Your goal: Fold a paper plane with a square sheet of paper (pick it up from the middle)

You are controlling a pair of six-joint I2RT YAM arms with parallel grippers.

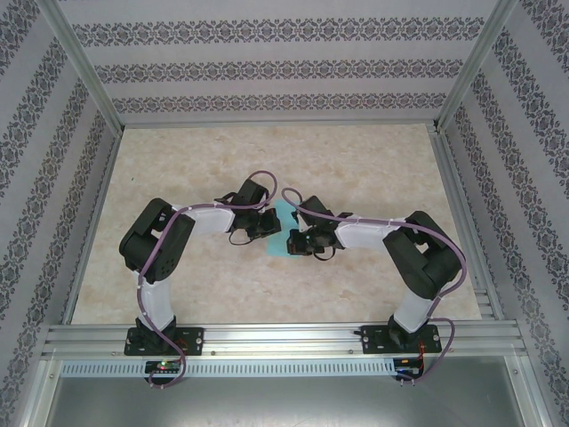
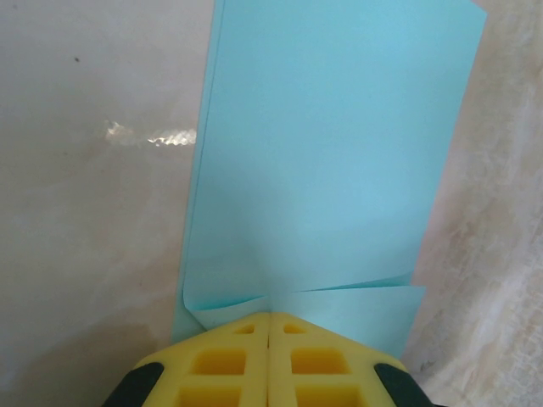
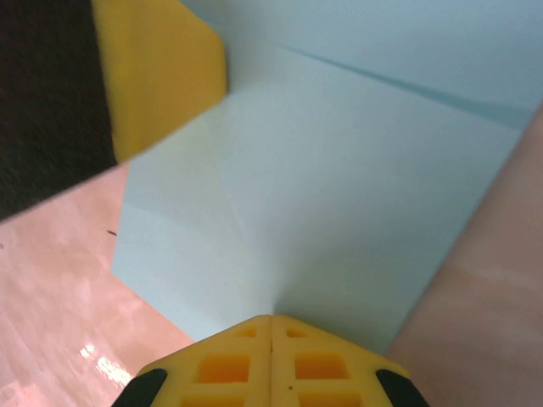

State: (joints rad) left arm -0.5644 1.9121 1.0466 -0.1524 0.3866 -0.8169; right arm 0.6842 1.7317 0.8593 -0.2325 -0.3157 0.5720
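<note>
Clearly the work is at an early fold, to my eye: the thin turquoise square sheet of paper (image 2: pixel 331 144) no longer reads as a square in the left wrist view but as a long doubled strip, with two layers showing along one long edge and small slanting creases around its middle. Nothing like a pointed dart has formed. The pale marbled tabletop (image 1: pixel 373 169) spreads out about evenly on every side of the sheet, and whether the sheet rests on that surface or is held just off it I cannot tell. The left gripper (image 2: pixel 270 315), black with yellow fingers, meets the sheet around the middle of its length, fingers pressed together, with the creases running in to the tips, so it appears to be pinching the paper there. The right gripper (image 3: pixel 271 319), of the same build, meets the sheet from the opposite side, its fingers likewise pressed flat together on an edge where a shallow ridge fans out. A yellow finger (image 3: pixel 161 76) of the left gripper stands against the sheet's far side in that view. The next move seems to call for one pinch to stay as an anchor while the other draws its corner toward the lengthwise crease, gently, since such thin paper would buckle or tear.
</note>
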